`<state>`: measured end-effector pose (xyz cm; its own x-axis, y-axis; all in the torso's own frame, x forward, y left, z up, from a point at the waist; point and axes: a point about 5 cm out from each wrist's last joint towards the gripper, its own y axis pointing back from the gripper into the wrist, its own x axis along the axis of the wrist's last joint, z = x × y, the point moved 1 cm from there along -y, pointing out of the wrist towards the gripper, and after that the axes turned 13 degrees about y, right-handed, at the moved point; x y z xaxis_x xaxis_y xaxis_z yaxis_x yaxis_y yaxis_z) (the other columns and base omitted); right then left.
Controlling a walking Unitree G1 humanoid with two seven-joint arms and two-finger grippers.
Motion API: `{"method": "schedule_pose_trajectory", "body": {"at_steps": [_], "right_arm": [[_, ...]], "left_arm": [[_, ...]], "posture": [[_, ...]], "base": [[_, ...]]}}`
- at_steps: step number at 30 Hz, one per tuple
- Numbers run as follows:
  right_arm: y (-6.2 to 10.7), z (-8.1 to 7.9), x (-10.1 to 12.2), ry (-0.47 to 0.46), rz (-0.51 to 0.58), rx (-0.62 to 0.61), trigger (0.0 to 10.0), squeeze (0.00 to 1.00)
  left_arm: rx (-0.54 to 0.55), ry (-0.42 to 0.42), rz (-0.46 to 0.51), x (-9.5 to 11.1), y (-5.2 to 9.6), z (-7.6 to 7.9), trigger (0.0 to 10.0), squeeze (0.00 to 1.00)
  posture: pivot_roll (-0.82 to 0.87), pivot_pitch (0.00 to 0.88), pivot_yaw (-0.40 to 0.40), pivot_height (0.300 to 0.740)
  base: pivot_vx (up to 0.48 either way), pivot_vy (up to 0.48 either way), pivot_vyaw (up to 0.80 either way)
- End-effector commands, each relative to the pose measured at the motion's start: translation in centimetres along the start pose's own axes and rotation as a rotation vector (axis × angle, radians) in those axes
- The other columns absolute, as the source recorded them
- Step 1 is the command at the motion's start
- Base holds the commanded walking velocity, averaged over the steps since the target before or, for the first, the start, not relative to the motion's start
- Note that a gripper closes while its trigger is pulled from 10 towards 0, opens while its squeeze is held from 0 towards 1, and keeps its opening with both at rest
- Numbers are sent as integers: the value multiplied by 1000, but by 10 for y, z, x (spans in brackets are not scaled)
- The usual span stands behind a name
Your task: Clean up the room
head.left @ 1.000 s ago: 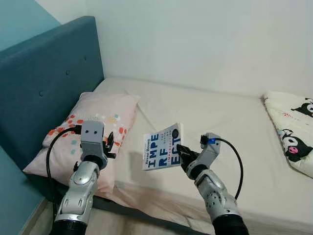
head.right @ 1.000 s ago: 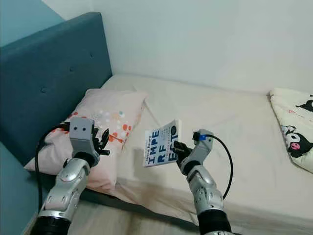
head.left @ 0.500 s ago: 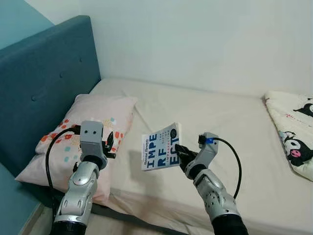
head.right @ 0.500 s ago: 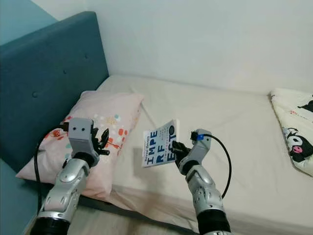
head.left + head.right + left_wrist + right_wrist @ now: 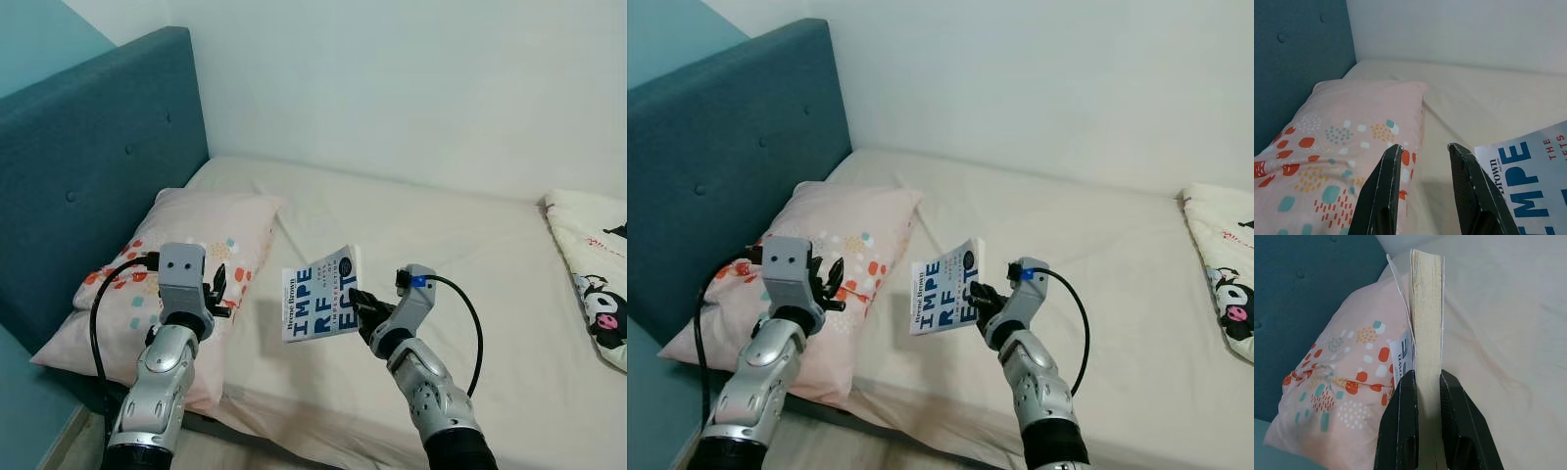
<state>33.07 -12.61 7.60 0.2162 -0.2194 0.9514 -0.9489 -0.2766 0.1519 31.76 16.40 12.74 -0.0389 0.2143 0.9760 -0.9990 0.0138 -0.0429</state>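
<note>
Here, the right gripper is clamped on a paperback book, held upright above the bed — light but floppy, best pinched near its spine. The left gripper hovers empty, fingers parted, over the pillow.

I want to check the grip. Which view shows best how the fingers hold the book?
Right wrist view: both fingers clamp the book edge-on. The eye views show its cover and the right gripper; the left wrist view shows a cover corner.
</note>
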Motion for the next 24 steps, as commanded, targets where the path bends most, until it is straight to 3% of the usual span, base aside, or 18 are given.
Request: {"method": "schedule_pose_trajectory", "body": {"at_steps": [1, 24], "right_arm": [[-2, -3, 10, 7, 44, 18, 10000, 0], [-3, -3, 11, 7, 44, 23, 10000, 0]], "left_arm": [[1, 14, 4, -1, 2, 1, 10000, 0], [-10, 29, 7, 0, 1, 2, 10000, 0]], "posture": [[92, 0, -88, 740], [92, 0, -91, 740]], "base": [[262, 0, 0], [264, 0, 0]]}}
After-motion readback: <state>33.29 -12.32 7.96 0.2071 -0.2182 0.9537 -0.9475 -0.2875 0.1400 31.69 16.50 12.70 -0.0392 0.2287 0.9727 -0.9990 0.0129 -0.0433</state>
